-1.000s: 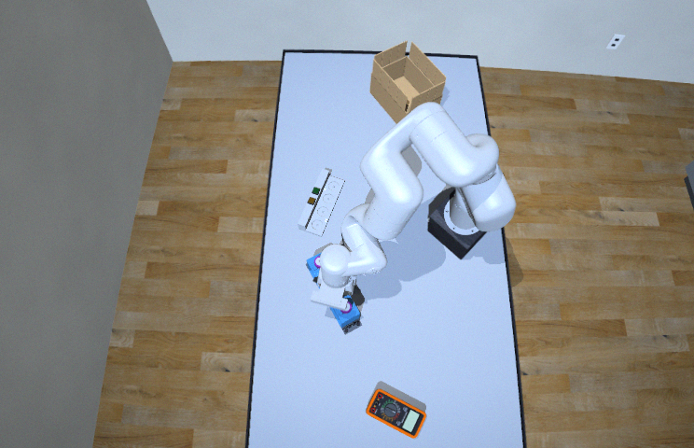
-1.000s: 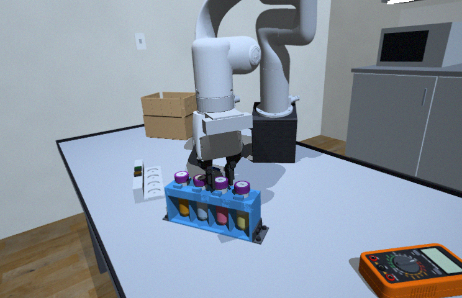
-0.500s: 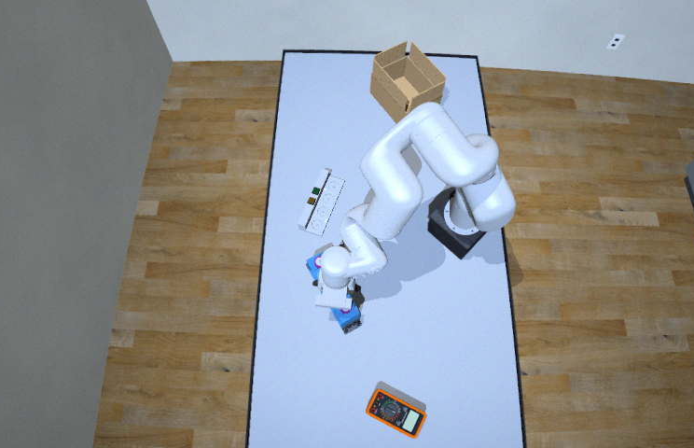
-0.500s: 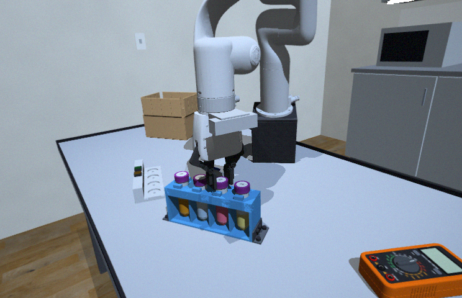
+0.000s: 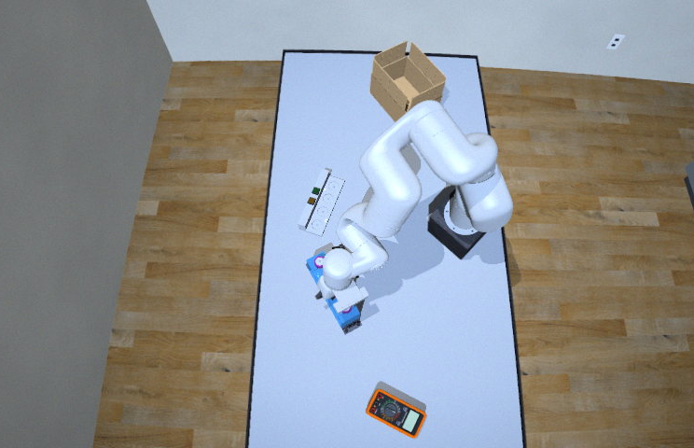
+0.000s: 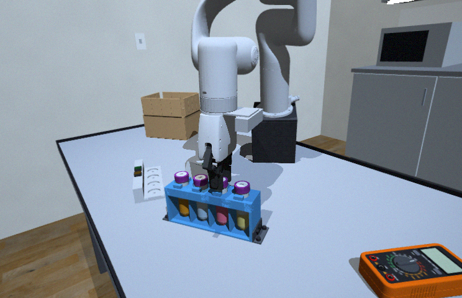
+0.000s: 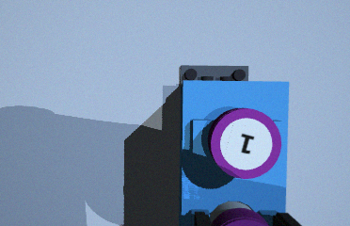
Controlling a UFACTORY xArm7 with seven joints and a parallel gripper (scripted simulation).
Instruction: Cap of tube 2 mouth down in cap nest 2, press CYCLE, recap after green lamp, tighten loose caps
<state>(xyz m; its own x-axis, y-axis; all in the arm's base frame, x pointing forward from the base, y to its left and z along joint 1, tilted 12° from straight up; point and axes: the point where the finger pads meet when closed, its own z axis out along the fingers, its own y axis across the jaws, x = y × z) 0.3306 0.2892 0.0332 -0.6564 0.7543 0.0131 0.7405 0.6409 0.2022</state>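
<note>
The blue decapping station [image 6: 212, 210] holds four tubes with purple caps. My gripper [image 6: 217, 182] points straight down and is shut on the cap of tube 2 [image 6: 222, 182], which sits on its tube, third from the left in the exterior view. In the wrist view my fingertips flank this cap [image 7: 239, 217] at the bottom edge, and the cap marked 1 [image 7: 248, 143] lies just beyond. From above, my wrist hides the held cap over the station [image 5: 334, 293]. The white cap tray [image 6: 149, 179] lies left of the station with empty nests and both lamps [image 6: 137, 171] dark.
A cardboard box [image 6: 171, 113] stands at the far table end by the arm's black base [image 6: 274, 135]. An orange multimeter [image 6: 416, 269] lies at the near right. A grey housing [image 5: 325, 248] behind the station is mostly hidden by my arm.
</note>
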